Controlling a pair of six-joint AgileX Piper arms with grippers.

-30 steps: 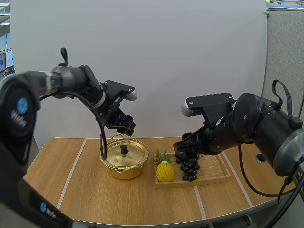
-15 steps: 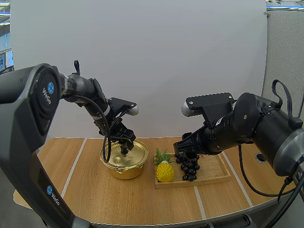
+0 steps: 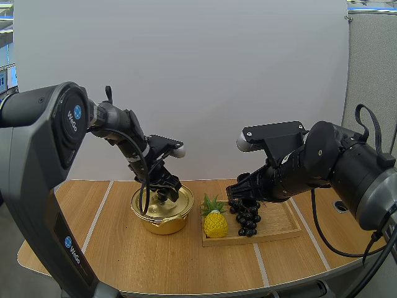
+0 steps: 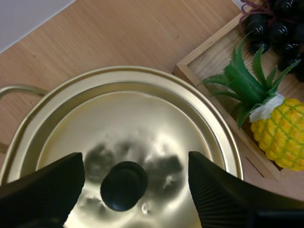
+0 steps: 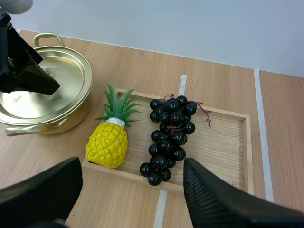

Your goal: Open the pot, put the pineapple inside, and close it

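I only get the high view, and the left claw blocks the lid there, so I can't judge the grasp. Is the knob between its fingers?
Observer: Yes. In the left wrist view the left claw is open over the lid, with the black knob between its fingers. The knob sits closer to the finger away from the pineapple, and neither finger visibly touches it.
Operator: And the other arm, is it carrying anything?
Observer: No. In the right wrist view the right claw is open and empty, over the wooden tray.
Operator: Is the pineapple crowded by anything?
Observer: The grapes lie beside it on the tray, with a strip of bare wood between them.
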